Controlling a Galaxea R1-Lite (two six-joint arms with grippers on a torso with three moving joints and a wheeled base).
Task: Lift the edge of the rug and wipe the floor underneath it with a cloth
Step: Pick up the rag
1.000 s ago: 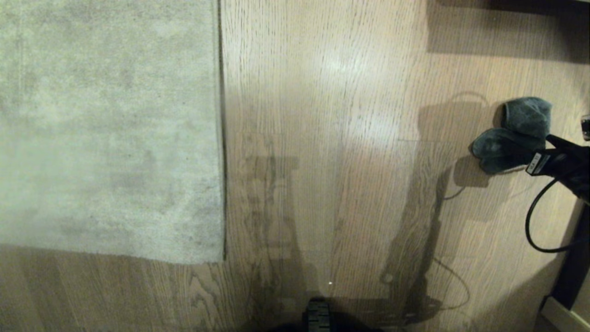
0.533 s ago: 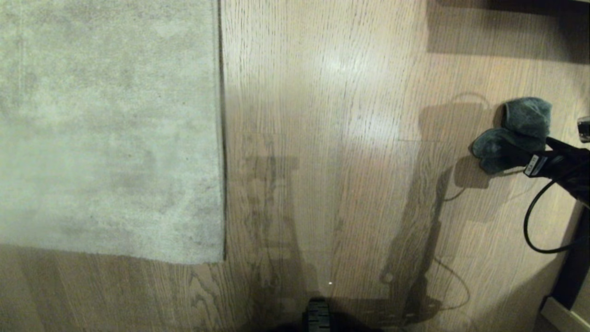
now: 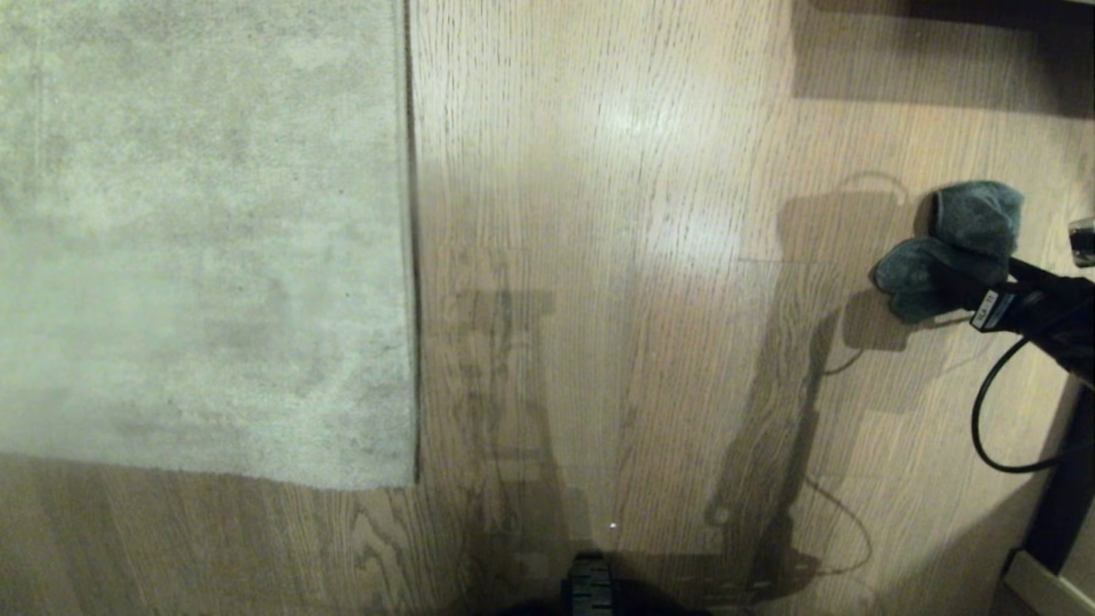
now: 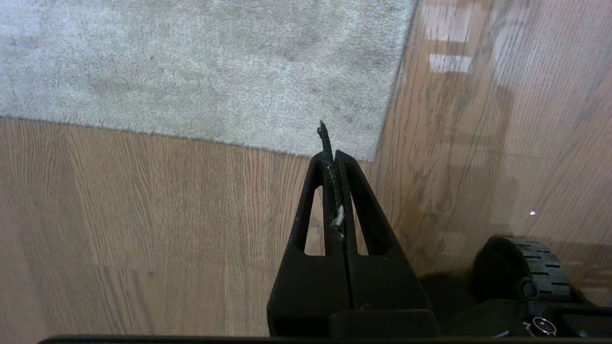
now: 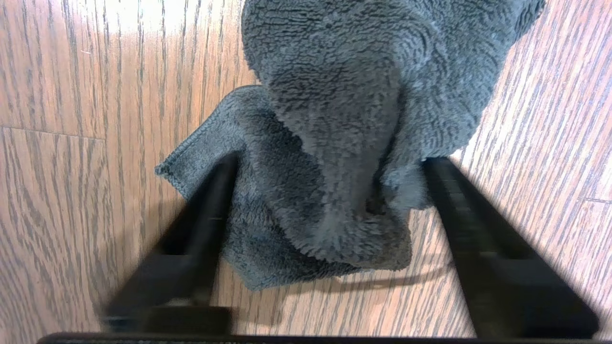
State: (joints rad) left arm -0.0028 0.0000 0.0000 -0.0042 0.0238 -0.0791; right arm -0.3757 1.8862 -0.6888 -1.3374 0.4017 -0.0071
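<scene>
A: Where's the cloth (image 5: 334,143) sitting?

B: On the floor (image 3: 650,257), bunched between the 2 fingers of the right gripper (image 5: 330,200). The fingers stand wide on either side of it, 1 blurred as if closing, and I can't call it a grip yet.

A: Which way does it lie from the pincer?

B: Straight ahead of the fingertips and partly down in the gap. In the head view its long axis runs slantwise, from a near lobe by the fingers to a far lobe beyond them (the far lobe heaped up on the floor).

A: And the left gripper (image 4: 334,157)?

B: Pressed shut on nothing, apart from a wisp of lint. It hangs above the floor with the rug (image 3: 205,239) corner just ahead of its tips.

A: So which arm takes what?

B: My guess: right is the only 1 near the cloth, well apart from the rug edge (image 3: 411,257). Left is nearer that edge, so it suits the lifting. The edge lies flat now.
</scene>
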